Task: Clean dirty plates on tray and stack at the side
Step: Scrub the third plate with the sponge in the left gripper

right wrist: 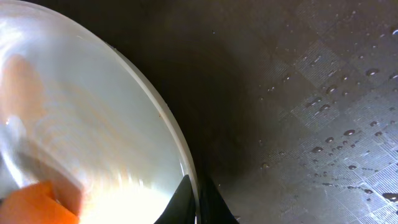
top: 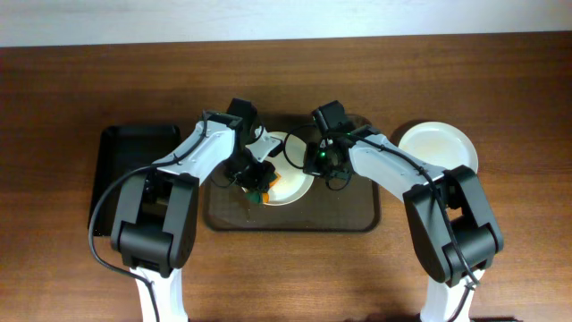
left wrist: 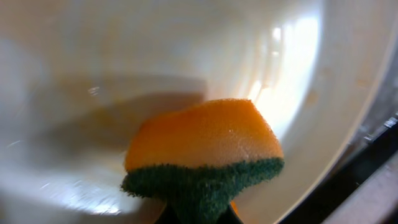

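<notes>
A white plate [top: 290, 183] lies on the dark brown tray [top: 349, 215]. My left gripper [top: 257, 185] is shut on an orange sponge with a green scrub side [left wrist: 205, 149] and presses it onto the plate's inside [left wrist: 93, 68]. My right gripper [top: 315, 161] is shut on the plate's rim [right wrist: 177, 143], one finger on each side. Faint orange smears show on the plate in the right wrist view [right wrist: 56, 106]. Another white plate [top: 438, 148] sits on the table at the right, off the tray. A third plate is not in view.
A smaller black tray [top: 125, 165] lies at the left of the brown tray. The brown tray's surface [right wrist: 323, 106] is wet with droplets. Cables hang from both arms over the tray.
</notes>
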